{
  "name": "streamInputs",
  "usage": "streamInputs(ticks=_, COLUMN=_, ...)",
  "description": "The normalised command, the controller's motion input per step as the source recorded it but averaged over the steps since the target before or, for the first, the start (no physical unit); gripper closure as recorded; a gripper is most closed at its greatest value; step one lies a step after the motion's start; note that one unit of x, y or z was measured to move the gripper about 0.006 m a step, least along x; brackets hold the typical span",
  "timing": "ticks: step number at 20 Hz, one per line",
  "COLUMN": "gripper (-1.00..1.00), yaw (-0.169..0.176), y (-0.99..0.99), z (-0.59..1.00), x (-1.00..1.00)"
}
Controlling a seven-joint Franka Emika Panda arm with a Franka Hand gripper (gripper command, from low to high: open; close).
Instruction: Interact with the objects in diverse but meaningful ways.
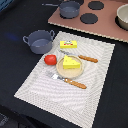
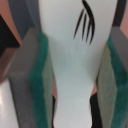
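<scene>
The end effector (image 2: 70, 70) clamps one smooth white fish (image 2: 70, 65) between green-padded fingers (image 2: 37, 80). On the striped mat (image 1: 45, 95): one holed cheese (image 1: 71, 62) on a round plate (image 1: 64, 71), one tomato (image 1: 50, 59), one flat box (image 1: 69, 44). One grey pot (image 1: 39, 41) sits beside it.

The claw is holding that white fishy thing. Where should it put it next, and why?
Probably lower it into the grey saucepan on the stove. In the wrist view the claw has its green pads pressed on the white fish-shaped piece, while the tan round plate already holds the yellow holed cheese wedge.
</scene>
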Motion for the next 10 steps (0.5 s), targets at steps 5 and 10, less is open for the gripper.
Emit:
streamInputs(ticks=5, gripper=1.0, yaw=0.0, y=0.25, z=-0.41, x=0.0)
streamInputs(ticks=10, gripper=1.0, yaw=0.0, y=0.2, z=-0.4, x=0.0)
